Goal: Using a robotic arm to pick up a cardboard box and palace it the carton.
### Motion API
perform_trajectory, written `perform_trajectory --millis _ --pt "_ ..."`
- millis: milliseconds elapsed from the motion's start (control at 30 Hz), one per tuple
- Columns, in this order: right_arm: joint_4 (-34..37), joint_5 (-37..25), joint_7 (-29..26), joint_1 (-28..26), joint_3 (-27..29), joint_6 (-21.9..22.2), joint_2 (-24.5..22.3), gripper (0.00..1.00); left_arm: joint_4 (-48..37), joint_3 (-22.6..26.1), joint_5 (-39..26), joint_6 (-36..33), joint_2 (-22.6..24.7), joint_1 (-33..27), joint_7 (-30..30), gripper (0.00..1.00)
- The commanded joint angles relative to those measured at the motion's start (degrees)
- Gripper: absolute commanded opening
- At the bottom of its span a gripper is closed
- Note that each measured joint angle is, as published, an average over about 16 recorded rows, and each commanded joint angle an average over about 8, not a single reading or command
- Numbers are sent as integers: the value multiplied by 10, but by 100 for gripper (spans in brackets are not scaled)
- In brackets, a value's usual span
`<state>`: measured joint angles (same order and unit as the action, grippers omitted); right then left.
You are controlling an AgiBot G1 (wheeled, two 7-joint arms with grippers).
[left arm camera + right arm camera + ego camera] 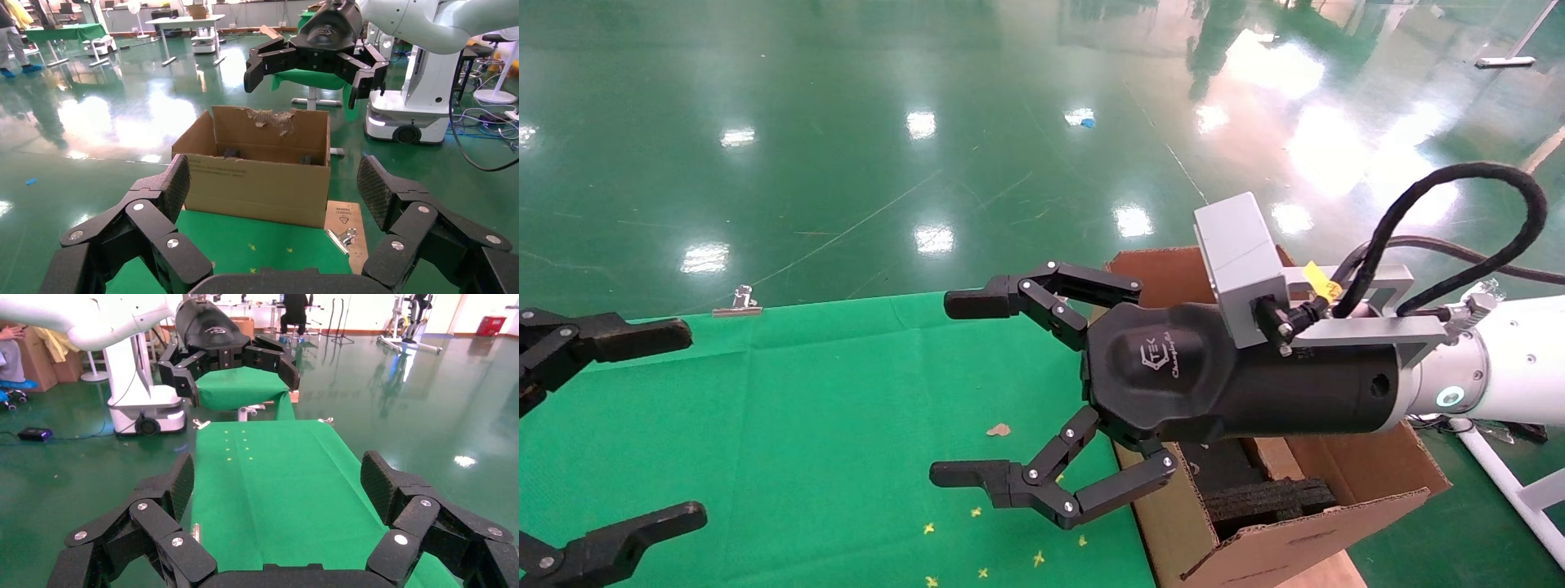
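Note:
The small taped cardboard box is out of view in every frame. The carton (1303, 539) stands open at the table's right end, with black foam (1271, 494) inside; the left wrist view shows it (257, 184) with a torn far wall. The white robotic arm (1516, 359) reaches in from the right. My right gripper (956, 388) is open and empty, held above the green cloth just left of the carton; it also shows in its own view (280, 484). My left gripper (682, 425) is open and empty at the table's left edge, facing the carton (275, 187).
A green cloth (805, 425) covers the table, with a brown scrap (999, 429) and small yellow marks on it. A metal binder clip (737, 304) holds the far edge; another (343, 236) sits by the carton. Glossy green floor surrounds the table.

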<state>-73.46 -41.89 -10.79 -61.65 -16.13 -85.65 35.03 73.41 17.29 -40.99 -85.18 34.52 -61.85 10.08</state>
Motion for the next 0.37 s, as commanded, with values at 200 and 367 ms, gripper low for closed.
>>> perform_trajectory --millis 200,367 --pt "0 0 0 0 0 0 0 100 0 0 0 0 0 0 0 100" --pt "0 0 0 0 0 0 0 100 0 0 0 0 0 0 0 100"
